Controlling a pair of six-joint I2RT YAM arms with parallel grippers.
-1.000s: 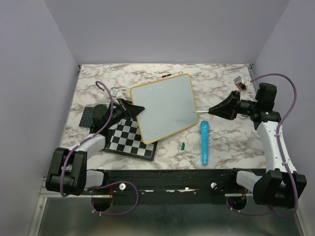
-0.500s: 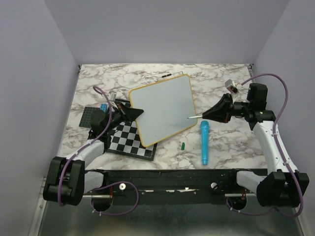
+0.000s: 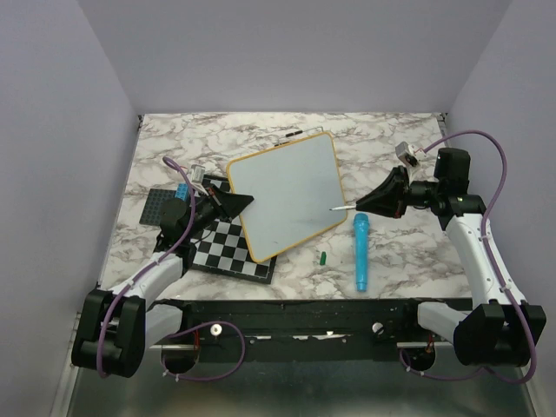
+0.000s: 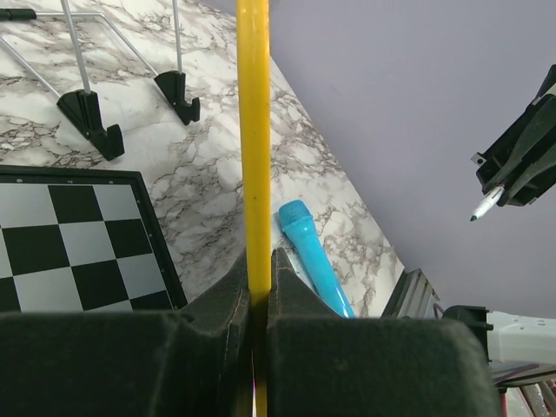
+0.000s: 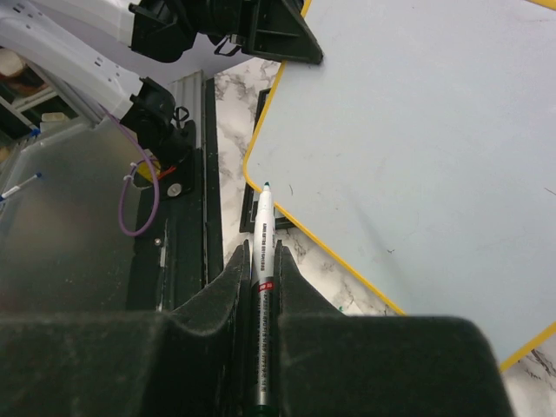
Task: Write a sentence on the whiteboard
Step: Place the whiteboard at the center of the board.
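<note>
Over the last second the right pincer (image 3: 365, 202), clenched on the marker (image 5: 263, 228), has edged in. The marker's tip now hangs just ahead of it, over the edge of the whiteboard (image 3: 287, 195). The left pincer (image 4: 258, 261) stays clamped on the board's yellow frame. No lettering shows yet, so writing seems about to start.

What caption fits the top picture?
Left fingers pinch the whiteboard by its edge; right fingers point a marker at its face.
</note>
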